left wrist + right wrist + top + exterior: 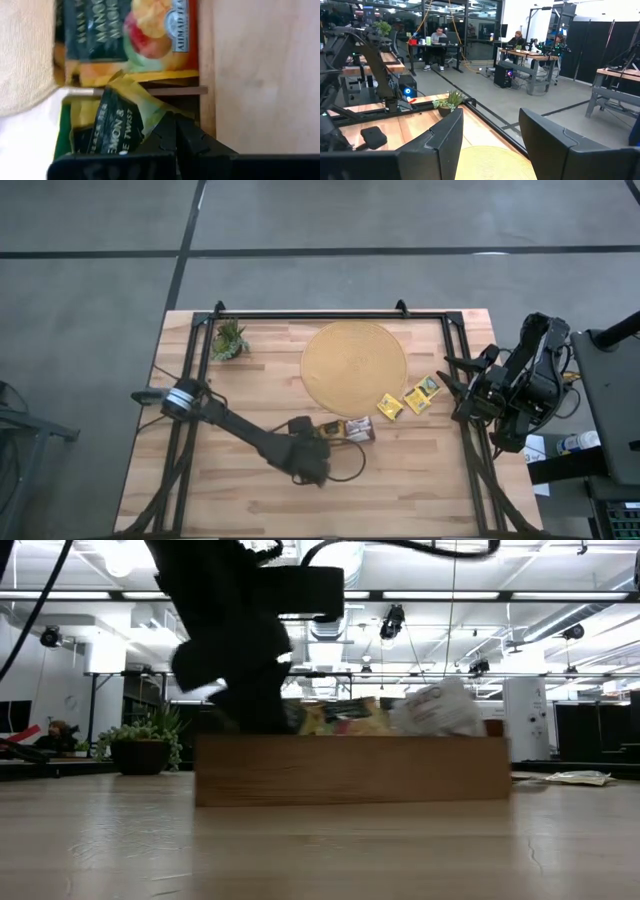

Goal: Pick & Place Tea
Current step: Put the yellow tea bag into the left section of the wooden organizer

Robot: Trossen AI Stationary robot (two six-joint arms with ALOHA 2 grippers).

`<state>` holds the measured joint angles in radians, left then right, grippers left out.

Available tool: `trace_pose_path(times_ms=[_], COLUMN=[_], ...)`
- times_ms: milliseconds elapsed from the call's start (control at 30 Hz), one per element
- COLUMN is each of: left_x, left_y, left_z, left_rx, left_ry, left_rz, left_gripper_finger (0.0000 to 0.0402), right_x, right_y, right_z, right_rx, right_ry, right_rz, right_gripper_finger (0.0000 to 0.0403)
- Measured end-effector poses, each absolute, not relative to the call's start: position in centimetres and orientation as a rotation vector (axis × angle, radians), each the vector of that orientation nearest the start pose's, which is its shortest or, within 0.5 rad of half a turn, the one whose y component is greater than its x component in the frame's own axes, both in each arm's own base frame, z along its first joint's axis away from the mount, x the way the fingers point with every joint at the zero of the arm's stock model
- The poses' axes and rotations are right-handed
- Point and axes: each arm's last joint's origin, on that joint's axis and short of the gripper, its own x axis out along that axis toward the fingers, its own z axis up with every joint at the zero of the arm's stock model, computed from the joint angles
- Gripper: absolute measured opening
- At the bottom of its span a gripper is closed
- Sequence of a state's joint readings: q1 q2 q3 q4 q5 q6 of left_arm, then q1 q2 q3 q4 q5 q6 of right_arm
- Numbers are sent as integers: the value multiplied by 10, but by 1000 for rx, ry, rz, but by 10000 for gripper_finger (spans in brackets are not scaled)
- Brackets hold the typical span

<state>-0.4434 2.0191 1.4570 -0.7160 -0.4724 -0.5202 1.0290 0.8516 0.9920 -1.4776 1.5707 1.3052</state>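
- I see the left claw (322, 430) lowered at the left end of the dark brown tray (362, 437), fingers closed, tips in the tea sachets (107, 125) there.
- Three yellow sachets (405, 400) lie on the worktop (420, 470), right of the round mat (354, 365).
- Right claw (490, 145) open, empty, parked at the right edge.
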Motion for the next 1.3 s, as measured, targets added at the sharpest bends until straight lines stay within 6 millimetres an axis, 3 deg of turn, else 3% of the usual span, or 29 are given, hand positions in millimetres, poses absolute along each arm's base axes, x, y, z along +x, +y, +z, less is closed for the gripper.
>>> trace_pose_path(times_ms=[200, 633, 933, 1067, 1300], left_x=[376, 379, 370, 368, 361], left_y=[-165, -166, -172, -171, -161], left_z=[202, 212, 234, 229, 196], left_rx=[47, 85, 78, 57, -12], left_ry=[1089, 1046, 1132, 1162, 1241], left_rz=[264, 295, 313, 301, 367], left_gripper_finger=[0, 0, 0, 0, 0], right_x=[74, 74, 74, 74, 74], right_y=[67, 67, 67, 67, 67], right_z=[330, 330, 330, 330, 330], right_rx=[-31, -34, -34, -34, -34], right_ry=[9, 9, 9, 9, 10], right_rz=[-542, -542, -542, -542, -542], right_gripper_finger=[192, 192, 192, 192, 192])
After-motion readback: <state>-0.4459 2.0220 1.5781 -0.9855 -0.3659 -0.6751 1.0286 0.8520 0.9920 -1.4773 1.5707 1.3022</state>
